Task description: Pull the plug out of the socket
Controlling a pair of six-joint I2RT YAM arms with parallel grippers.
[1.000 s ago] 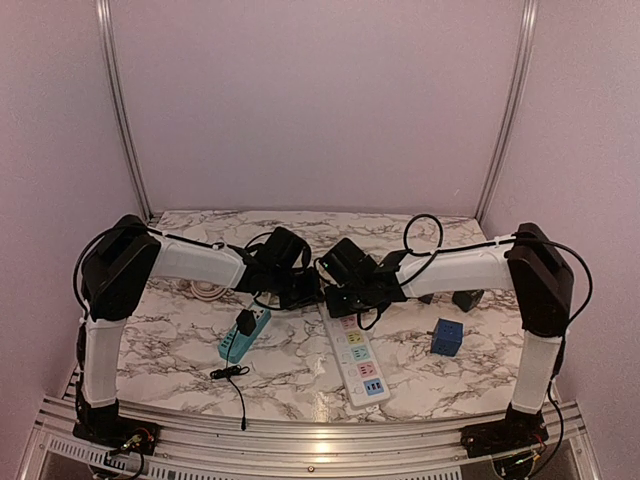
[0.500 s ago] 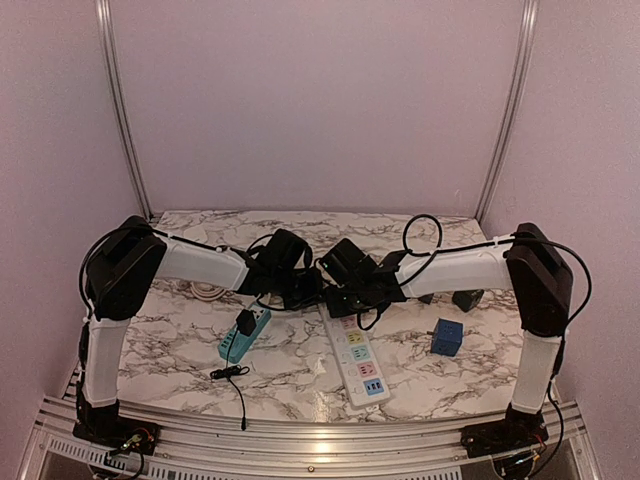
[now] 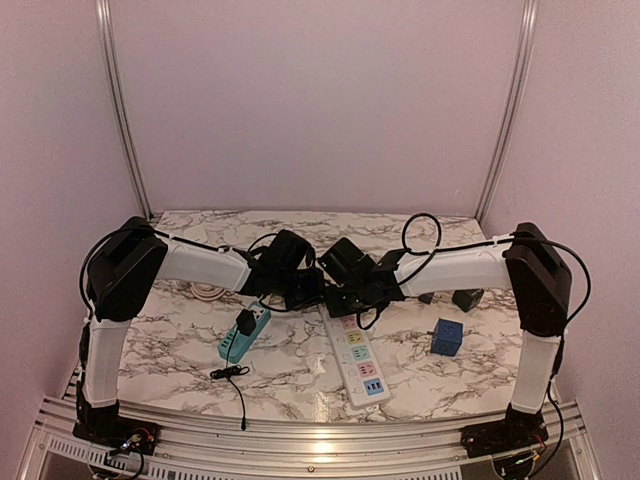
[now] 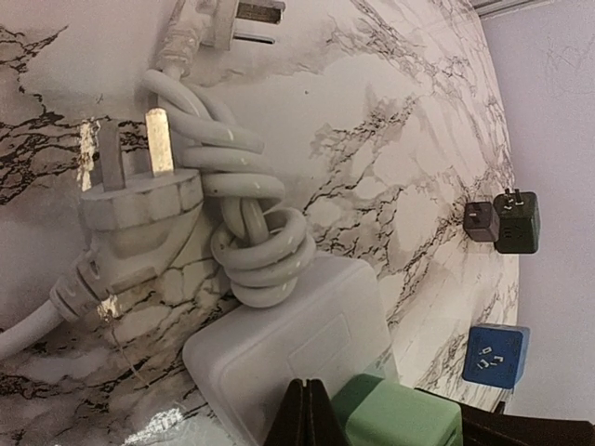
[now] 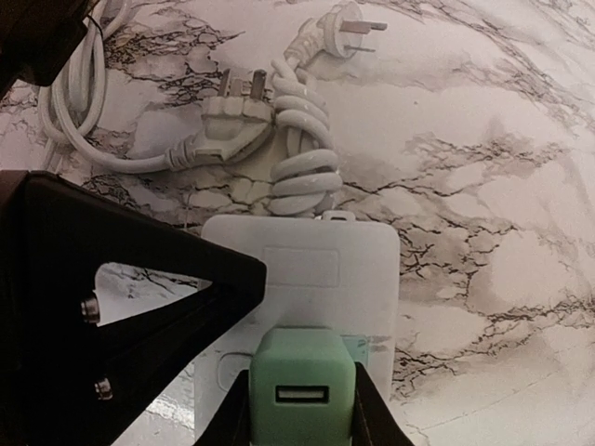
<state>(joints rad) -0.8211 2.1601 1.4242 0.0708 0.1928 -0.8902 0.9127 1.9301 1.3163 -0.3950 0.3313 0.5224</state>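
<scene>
The plug (image 5: 302, 395) is a green USB charger block, seated in the white socket strip (image 5: 297, 269). My right gripper (image 5: 302, 409) is shut on it, one dark finger (image 5: 232, 413) against each side. The green plug (image 4: 400, 418) also shows at the bottom of the left wrist view, on the white strip (image 4: 288, 344). My left gripper (image 4: 310, 413) is shut with nothing between its jaws, its tip over the strip's end face beside the plug. From above, the left gripper (image 3: 305, 290) and right gripper (image 3: 345, 300) meet at the far end of the strip (image 3: 358, 360); the plug is hidden there.
The strip's coiled white cord (image 4: 251, 251) and a white three-pin plug (image 4: 139, 218) lie just beyond it. A teal power strip (image 3: 243, 335) carrying a black adapter sits to the left. A blue cube adapter (image 3: 446, 337) and black adapters (image 3: 467, 298) lie to the right.
The left gripper has crept slightly to the right, closer to the right gripper. The right arm has hardly moved.
</scene>
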